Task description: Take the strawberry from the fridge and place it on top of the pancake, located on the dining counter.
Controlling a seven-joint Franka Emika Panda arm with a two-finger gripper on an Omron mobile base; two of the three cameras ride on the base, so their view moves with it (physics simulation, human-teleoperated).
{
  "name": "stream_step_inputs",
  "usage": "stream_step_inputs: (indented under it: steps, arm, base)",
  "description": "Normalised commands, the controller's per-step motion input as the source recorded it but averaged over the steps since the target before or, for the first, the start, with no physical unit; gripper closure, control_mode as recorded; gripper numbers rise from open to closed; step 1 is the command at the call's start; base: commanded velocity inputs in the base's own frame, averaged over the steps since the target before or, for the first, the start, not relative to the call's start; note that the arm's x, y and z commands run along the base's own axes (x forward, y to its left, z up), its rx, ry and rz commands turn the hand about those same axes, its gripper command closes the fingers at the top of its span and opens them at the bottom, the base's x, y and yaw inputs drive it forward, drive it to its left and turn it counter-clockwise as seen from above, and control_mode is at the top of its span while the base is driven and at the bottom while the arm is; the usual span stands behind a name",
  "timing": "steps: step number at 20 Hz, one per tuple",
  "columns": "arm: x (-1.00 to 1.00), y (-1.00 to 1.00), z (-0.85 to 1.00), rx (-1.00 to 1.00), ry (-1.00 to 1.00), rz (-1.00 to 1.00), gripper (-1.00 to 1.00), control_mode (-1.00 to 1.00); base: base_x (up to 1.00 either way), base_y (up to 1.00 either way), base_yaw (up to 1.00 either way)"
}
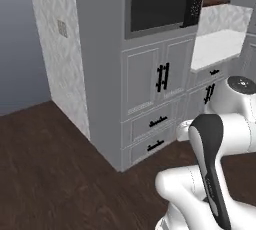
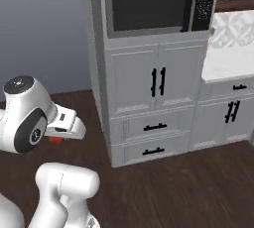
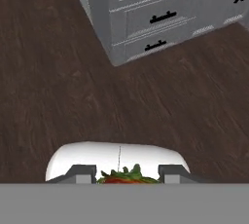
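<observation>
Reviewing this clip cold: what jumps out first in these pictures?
The white arm fills the foreground, and the gripper is shut on the strawberry, red with green leaves, at the bottom of the hand view; a red spot shows under the hand in the right base view. Behind stands a light grey panelled cabinet with black handles, on a dark wood floor.
</observation>
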Motion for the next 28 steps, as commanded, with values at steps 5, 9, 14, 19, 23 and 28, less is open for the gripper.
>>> stream_step_inputs:
  steps: [5,9,14,19,23,28]
  arm:
    - [0.00,0.00,0.00,0.00,0.00,0.00,1.00,1.00]
    - [0.00,0.00,0.00,0.00,0.00,0.00,1.00,1.00]
    - [0.00,0.00,0.00,0.00,0.00,0.00,1.00,1.00]
    - [0.00,0.00,0.00,0.00,0.00,0.00,1.00,1.00]
    - [0.00,0.00,0.00,0.00,0.00,0.00,1.00,1.00]
    - [0.00,0.00,0.00,0.00,0.00,0.00,1.00,1.00]
  base:
    - [0.13,1.00,0.56]
    - [0.39,1.00,0.49]
    - [0.72,1.00,0.37]
    - [1.00,0.54,0.28]
    - [1.00,-0.02,0.26]
    - [1.00,-0.01,0.28]
